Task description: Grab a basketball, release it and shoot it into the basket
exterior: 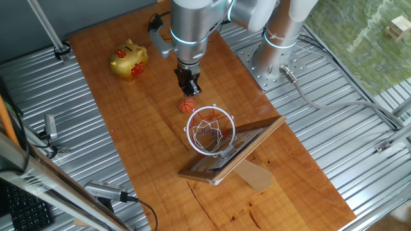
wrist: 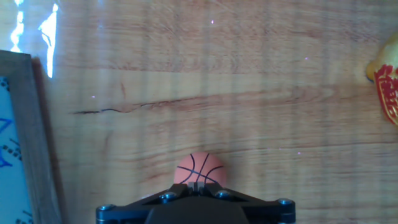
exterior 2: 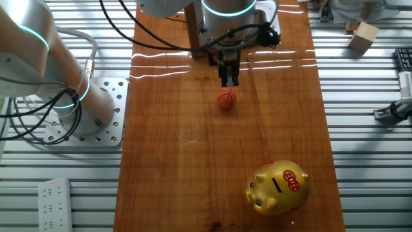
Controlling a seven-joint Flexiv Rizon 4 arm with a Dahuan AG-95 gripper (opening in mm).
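Nearest us in one fixed view, the miniature white-ringed basket with its string net (exterior: 210,131) leans on a tilted wooden-framed backboard (exterior: 232,149) mid-bench. Just beyond, we see the tiny orange basketball with dark seams (exterior: 187,106) resting on the wooden bench (exterior: 128,141). Above it hovers our black two-finger gripper (exterior: 189,89); it is closed. Farther off, a golden piggy bank (exterior: 129,60) sits near the bench's edge.

basketball (wrist: 199,172) | lower part hidden | behind end effector (wrist: 194,205)
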